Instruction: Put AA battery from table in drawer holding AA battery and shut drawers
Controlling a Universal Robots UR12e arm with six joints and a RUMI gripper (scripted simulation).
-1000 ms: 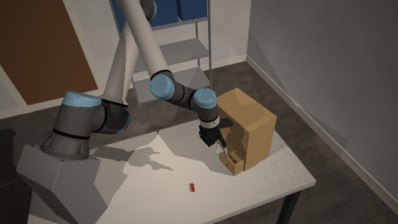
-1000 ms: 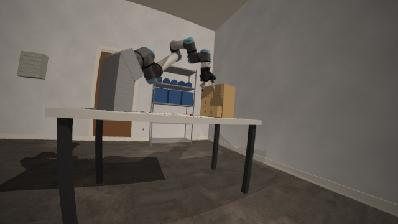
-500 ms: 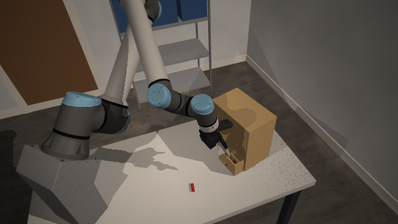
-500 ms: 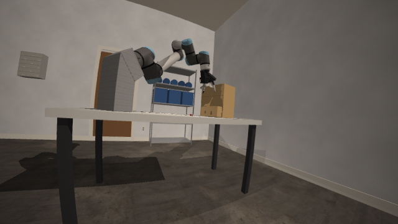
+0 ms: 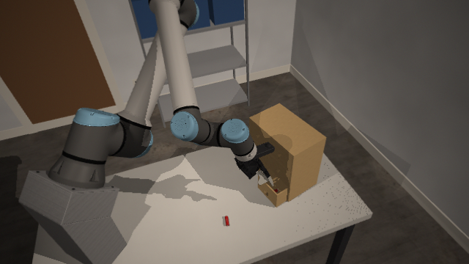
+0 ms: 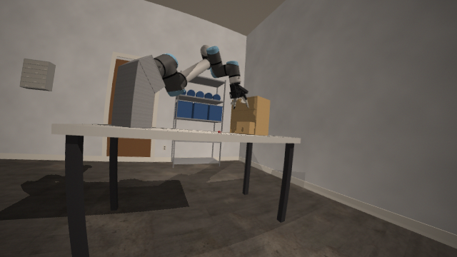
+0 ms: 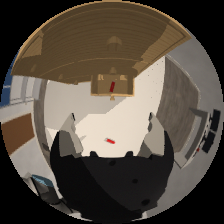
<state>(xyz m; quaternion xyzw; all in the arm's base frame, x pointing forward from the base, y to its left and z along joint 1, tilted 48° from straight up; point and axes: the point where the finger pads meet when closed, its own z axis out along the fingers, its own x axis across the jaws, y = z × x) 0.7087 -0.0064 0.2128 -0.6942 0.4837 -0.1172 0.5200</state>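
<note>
And wide open over the drawer with the gripper [image 5: 267,182] [image 6: 241,107] [image 7: 111,113], pale, tapered fingers spread well apart, nothing between them! Just below, pulled out from the boxy, upright, tan chest [image 5: 309,165] [image 6: 262,116] [image 7: 65,45]: one low drawer [image 5: 282,198] [image 6: 245,128] [image 7: 127,93], square-cornered, with a small rounded knob [image 5: 267,193] [image 6: 242,129] [image 7: 112,98] on its front. Inside, in the wrist view, a dark red battery [image 5: 276,191] [image 7: 112,87], at twelve o'clock from the gripper! And the task's battery? Out on the smooth, off-white table [image 5: 176,227] [image 6: 178,134] [image 7: 100,125]: a bright red little cylinder [image 5: 227,221] [image 6: 219,132] [image 7: 110,141], lying on its side. In the top view, from that cylinder, drawer at two o'clock, near; finely ridged grey pedestal [image 5: 44,198] [image 6: 123,96] between nine and ten o'clock, well apart.
</note>
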